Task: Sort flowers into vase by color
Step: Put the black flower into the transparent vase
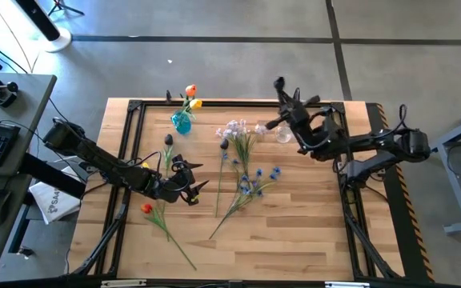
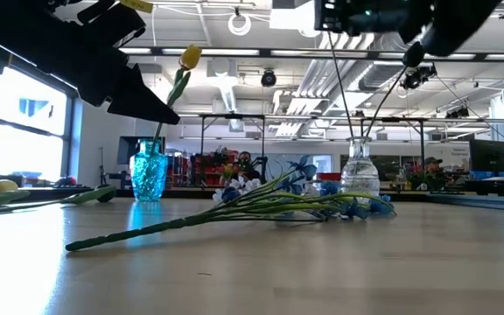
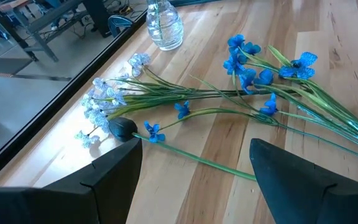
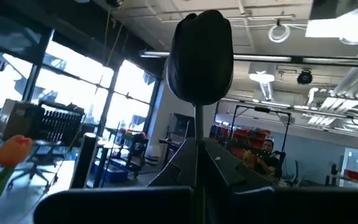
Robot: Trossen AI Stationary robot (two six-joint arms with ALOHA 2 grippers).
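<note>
Closest to the table-level camera lies a long green stem (image 2: 147, 233), running back toward the pile of blue flowers (image 1: 256, 181) and pale blossom sprays (image 1: 236, 130) at mid-table. Just beyond that pile stands the clear vase (image 2: 360, 177); well to its side stands the blue vase (image 1: 182, 122), already holding an orange flower (image 1: 190, 90) and a yellow flower (image 1: 195, 104).

Above the clear vase, the right gripper (image 4: 199, 149) is clamped on the stem of a dark tulip (image 4: 201, 57), head upright. The left gripper (image 3: 194, 162) hovers low on the side of the pile away from the clear vase, fingers (image 3: 120, 163) spread apart and empty, facing another dark flower (image 3: 122, 128). A red flower (image 1: 146, 208) lies on the wood just beside that arm.

The risk, as I judge it, sits with the right arm: the clear vase has a narrow neck and the stem hangs long below the grip, its lower end already in the neck, so a sideways move could tip the vase, or bend the stem. The left gripper, if it closes low over tangled stems, could drag several flowers at once.
</note>
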